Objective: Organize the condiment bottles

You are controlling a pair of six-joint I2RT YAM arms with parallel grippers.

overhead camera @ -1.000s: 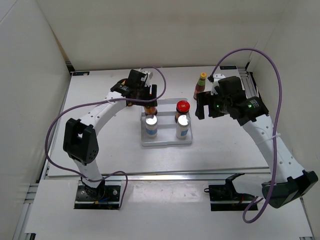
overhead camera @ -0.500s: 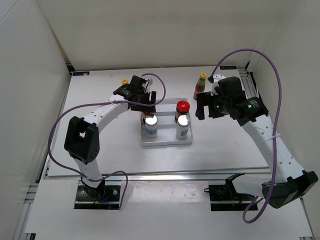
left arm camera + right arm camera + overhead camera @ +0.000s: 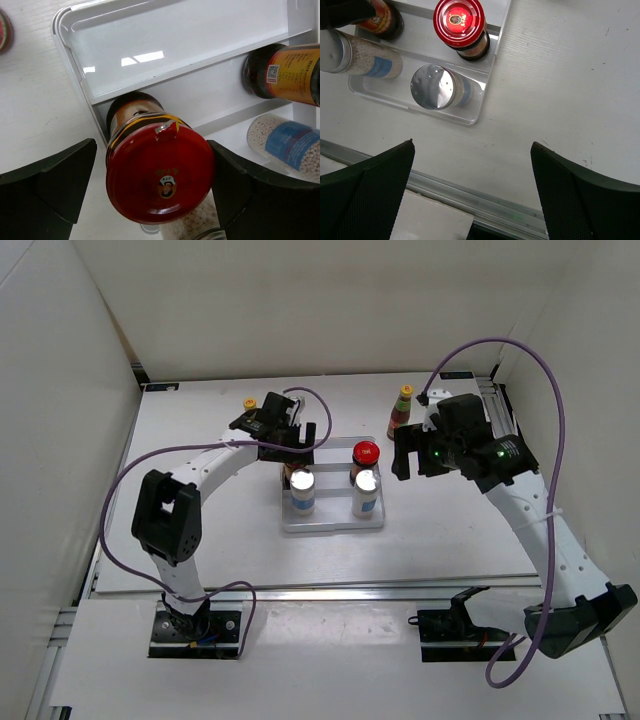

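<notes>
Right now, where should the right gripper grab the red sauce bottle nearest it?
Probably take the red sauce bottle by its slim body below the cap, coming from the near side: it stands upright, apart from the tray.

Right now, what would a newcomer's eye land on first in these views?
The big red lid of a squat dark jar fills the left wrist view, standing in the white tray between the open left claw's fingers. From above, two silver-capped shakers shine in the tray's near row, while the right claw hangs open over the table beside it.
</notes>
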